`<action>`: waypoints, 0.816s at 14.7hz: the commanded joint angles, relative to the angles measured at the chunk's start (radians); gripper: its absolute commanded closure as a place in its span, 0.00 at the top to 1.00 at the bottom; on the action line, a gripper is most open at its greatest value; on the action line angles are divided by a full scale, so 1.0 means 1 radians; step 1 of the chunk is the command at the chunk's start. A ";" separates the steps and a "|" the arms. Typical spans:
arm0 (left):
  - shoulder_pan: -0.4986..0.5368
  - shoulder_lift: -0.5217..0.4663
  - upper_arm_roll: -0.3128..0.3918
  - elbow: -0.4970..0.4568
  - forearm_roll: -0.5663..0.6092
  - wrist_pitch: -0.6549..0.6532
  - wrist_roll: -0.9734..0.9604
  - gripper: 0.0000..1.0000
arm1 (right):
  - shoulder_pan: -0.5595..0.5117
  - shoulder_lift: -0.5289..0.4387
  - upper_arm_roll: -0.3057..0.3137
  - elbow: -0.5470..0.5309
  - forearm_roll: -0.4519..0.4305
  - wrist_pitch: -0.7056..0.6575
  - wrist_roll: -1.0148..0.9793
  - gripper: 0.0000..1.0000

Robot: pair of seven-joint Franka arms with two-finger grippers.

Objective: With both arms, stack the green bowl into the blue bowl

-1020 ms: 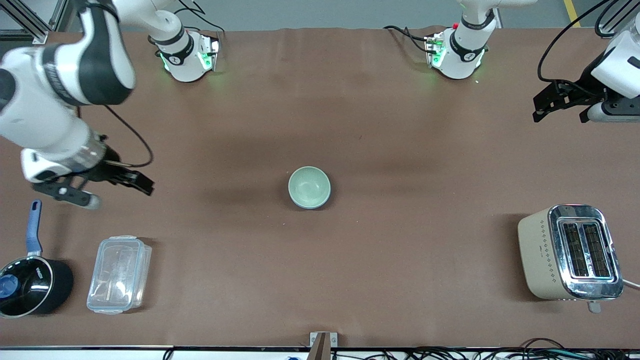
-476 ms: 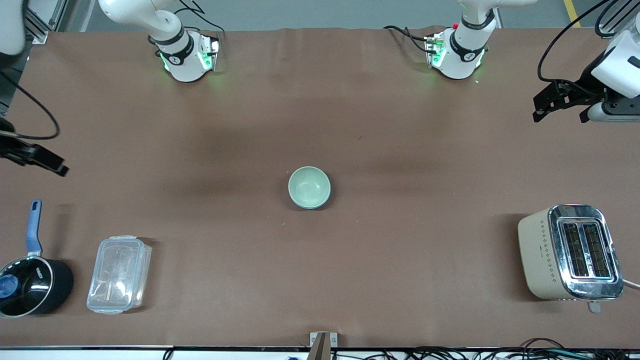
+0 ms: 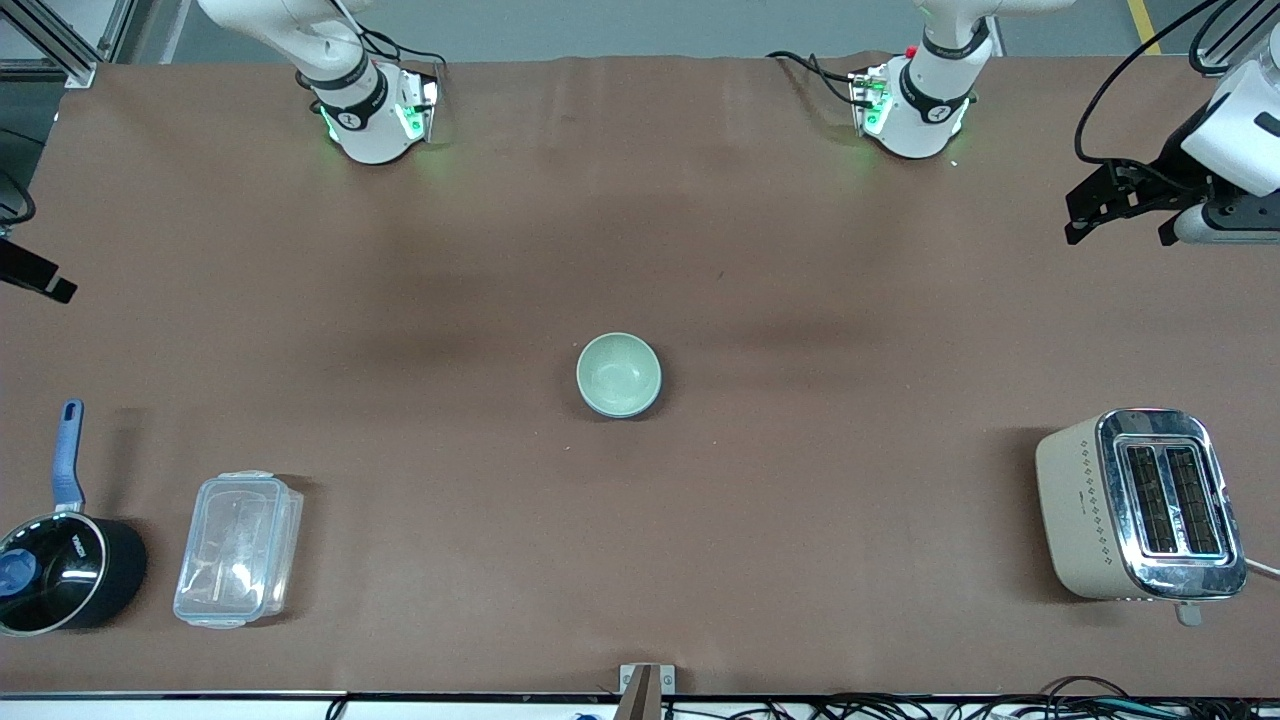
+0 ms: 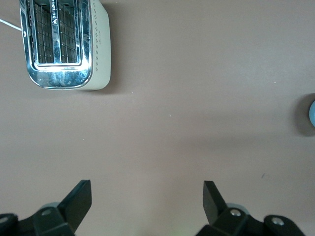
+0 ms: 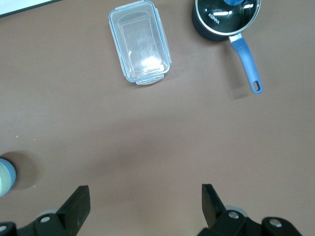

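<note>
Bowls first: we see the green bowl (image 3: 619,374), pale mint, round, smooth and matte, sitting upright mid-table, nested in the blue bowl, of which only a thin sky-blue rim (image 3: 648,402) peeps out on the side nearer the front camera. In the right wrist view a sliver of the stack (image 5: 6,177) shows green over blue at the picture's edge.

Around them the brown table cover (image 3: 700,520) lies bare on every side, with wide room to move. Toward the right arm's end, nearer the camera, sit a clear rectangular plastic container (image 3: 238,549) with a clipped lid and, just beside it, a black saucepan (image 3: 62,570) with a blue handle. Toward the left arm's end stands a cream toaster (image 3: 1140,505) with a shiny chrome top.

We find the left gripper (image 3: 1120,205) up over the table's edge at its own end, jaws spread wide with nothing between them. The right gripper (image 5: 145,204) hangs over its end of the table, well clear of the bowls, jaws likewise wide and empty.
</note>
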 commanded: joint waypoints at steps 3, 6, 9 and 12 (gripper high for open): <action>0.002 0.012 0.002 0.043 -0.014 -0.004 0.012 1.00 | -0.147 -0.089 0.189 -0.085 -0.042 -0.017 -0.002 1.00; 0.000 0.015 0.002 0.044 -0.012 -0.004 0.010 1.00 | -0.148 -0.086 0.188 -0.093 -0.044 -0.010 -0.010 1.00; -0.006 0.015 0.001 0.044 -0.009 -0.007 0.006 1.00 | -0.148 -0.083 0.188 -0.094 -0.044 -0.005 -0.012 1.00; -0.007 0.015 0.001 0.044 -0.008 -0.010 0.006 1.00 | -0.147 -0.083 0.186 -0.093 -0.042 -0.004 -0.013 1.00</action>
